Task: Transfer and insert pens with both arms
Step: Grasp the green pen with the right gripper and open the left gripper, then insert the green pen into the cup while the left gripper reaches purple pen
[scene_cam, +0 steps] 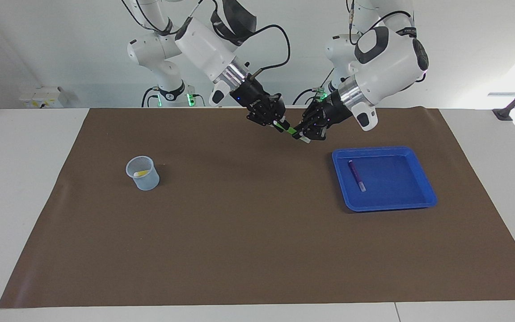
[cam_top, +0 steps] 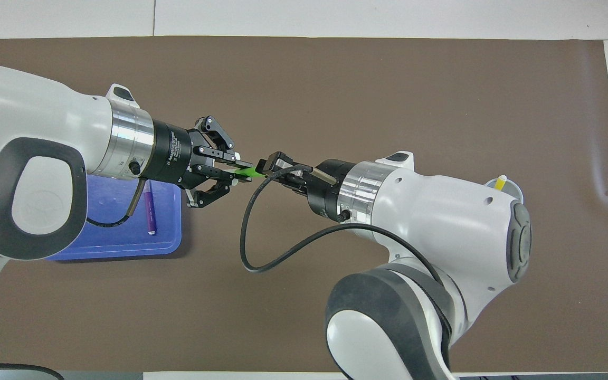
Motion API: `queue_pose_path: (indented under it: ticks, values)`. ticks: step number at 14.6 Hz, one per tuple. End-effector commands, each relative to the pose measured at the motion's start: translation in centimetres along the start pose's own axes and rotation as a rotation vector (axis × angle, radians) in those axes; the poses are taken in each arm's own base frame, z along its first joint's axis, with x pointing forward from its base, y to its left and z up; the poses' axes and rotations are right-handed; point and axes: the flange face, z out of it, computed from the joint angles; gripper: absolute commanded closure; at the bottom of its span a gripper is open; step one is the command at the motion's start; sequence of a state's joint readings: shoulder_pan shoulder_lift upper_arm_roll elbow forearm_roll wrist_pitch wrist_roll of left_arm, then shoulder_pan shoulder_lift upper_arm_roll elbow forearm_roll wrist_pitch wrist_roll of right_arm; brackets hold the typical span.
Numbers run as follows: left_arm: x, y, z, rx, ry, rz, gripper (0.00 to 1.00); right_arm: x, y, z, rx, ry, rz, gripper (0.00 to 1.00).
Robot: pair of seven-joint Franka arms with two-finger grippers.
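A green pen [scene_cam: 289, 131] [cam_top: 248, 172] hangs in the air over the brown mat, held at both ends. My left gripper [scene_cam: 304, 135] [cam_top: 233, 171] is shut on its pale end, the end toward the tray. My right gripper [scene_cam: 278, 124] [cam_top: 266, 167] is shut on its other end. A purple pen [scene_cam: 356, 175] [cam_top: 149, 214] lies in the blue tray [scene_cam: 387, 207] [cam_top: 124, 248] at the left arm's end of the table. A yellow pen [scene_cam: 140, 173] [cam_top: 501, 182] stands tilted in the clear cup [scene_cam: 143, 181] [cam_top: 515, 188] at the right arm's end.
A brown mat [scene_cam: 248, 232] [cam_top: 388, 84] covers most of the white table. A black cable [cam_top: 246, 232] loops down from the right wrist over the mat's middle. The right arm's body hides most of the cup in the overhead view.
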State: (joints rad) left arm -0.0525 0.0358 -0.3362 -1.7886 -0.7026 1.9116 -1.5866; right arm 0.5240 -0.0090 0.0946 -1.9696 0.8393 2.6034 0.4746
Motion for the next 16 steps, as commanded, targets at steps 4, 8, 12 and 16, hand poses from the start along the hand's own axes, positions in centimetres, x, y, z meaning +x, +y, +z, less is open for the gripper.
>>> queue_pose_path:
  ticks: [4, 8, 12, 16]
  values:
    - [0.8, -0.9, -0.7, -0.013, 0.000, 0.031, 0.00, 2.2, 1.5, -1.8, -0.067, -0.056, -0.026, 1.00]
    - [6.3, -1.9, -3.0, 0.021, 0.045, 0.184, 0.00, 6.0, 4.6, -7.0, -0.315, -0.124, -0.226, 1.00]
    - [13.0, -4.1, -4.2, 0.141, 0.188, 0.487, 0.00, 10.5, 7.8, -12.0, -0.523, -0.210, -0.477, 1.00]
    - [18.1, -4.9, -1.9, 0.381, 0.285, 1.003, 0.00, 15.1, 12.2, -17.6, -0.719, -0.299, -0.694, 1.00]
